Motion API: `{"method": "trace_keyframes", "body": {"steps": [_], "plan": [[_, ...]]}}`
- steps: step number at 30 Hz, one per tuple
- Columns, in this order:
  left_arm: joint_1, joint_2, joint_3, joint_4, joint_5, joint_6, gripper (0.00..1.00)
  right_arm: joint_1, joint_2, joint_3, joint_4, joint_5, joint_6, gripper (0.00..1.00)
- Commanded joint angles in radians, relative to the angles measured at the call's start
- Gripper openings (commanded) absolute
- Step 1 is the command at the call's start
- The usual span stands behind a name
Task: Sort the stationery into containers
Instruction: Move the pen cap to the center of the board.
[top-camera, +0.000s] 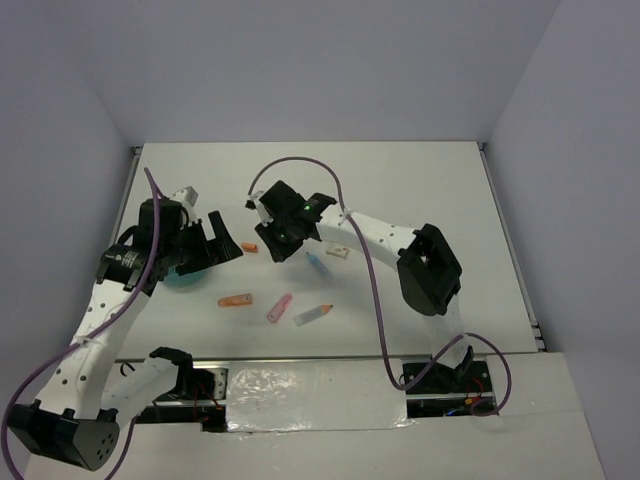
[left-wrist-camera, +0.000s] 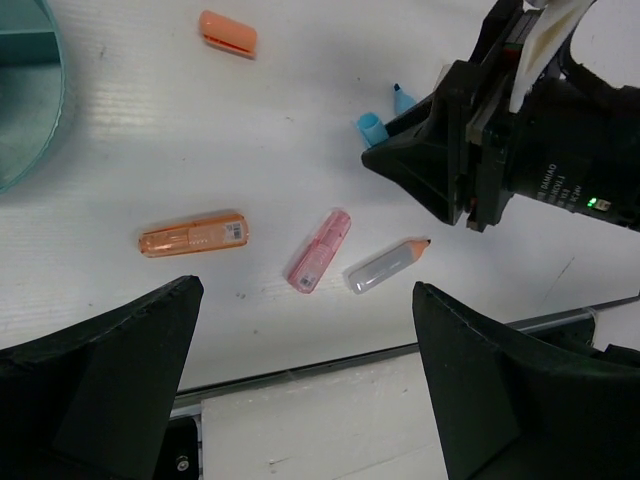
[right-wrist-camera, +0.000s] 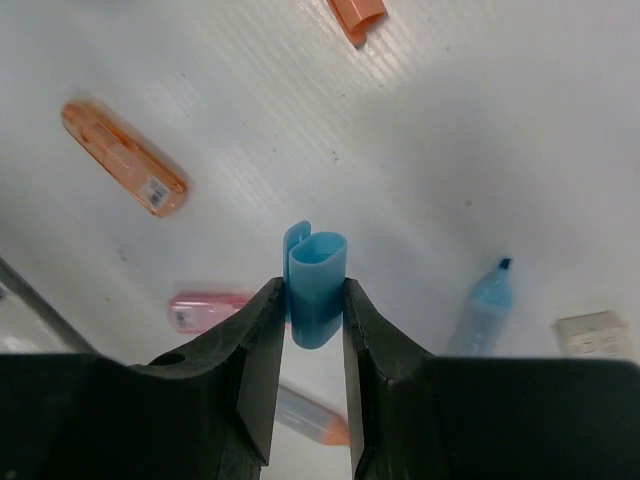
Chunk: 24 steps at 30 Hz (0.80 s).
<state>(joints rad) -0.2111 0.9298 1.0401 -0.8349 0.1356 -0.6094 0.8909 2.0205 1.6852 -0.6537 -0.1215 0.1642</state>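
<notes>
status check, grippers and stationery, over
Left gripper open, empty. Right gripper shut on blue cap. Blue marker uncapped on table. Left arm hangs over bowl.

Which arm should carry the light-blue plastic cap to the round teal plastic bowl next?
Right. The right pincer is shut on the light-blue plastic cap; the left pincer, though nearer the round teal plastic bowl, is open and empty.

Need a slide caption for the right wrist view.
Right gripper pinches a light-blue cap, an uncapped blue marker lying on the table nearby.
</notes>
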Motion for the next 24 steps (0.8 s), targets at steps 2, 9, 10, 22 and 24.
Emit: {"method": "trace_keyframes", "body": {"steps": [2, 9, 10, 22, 24], "plan": [[-0.002, -0.023, 0.027, 0.008, 0.021, -0.021, 0.99, 0.029, 0.020, 0.033, -0.150, 0.120, -0.499, 0.26], [-0.001, -0.043, 0.026, -0.036, 0.042, -0.026, 0.99, 0.019, 0.001, -0.049, -0.098, 0.094, -0.617, 0.31], [-0.001, -0.045, 0.023, -0.036, 0.045, -0.026, 0.99, 0.020, 0.012, -0.035, -0.109, 0.068, -0.617, 0.31], [-0.001, -0.115, -0.048, -0.075, 0.001, -0.035, 0.99, 0.065, 0.060, -0.076, -0.112, 0.023, -0.628, 0.53], [-0.001, -0.118, -0.054, -0.075, -0.002, -0.032, 1.00, 0.066, 0.054, -0.059, -0.113, 0.042, -0.595, 0.57]]}}
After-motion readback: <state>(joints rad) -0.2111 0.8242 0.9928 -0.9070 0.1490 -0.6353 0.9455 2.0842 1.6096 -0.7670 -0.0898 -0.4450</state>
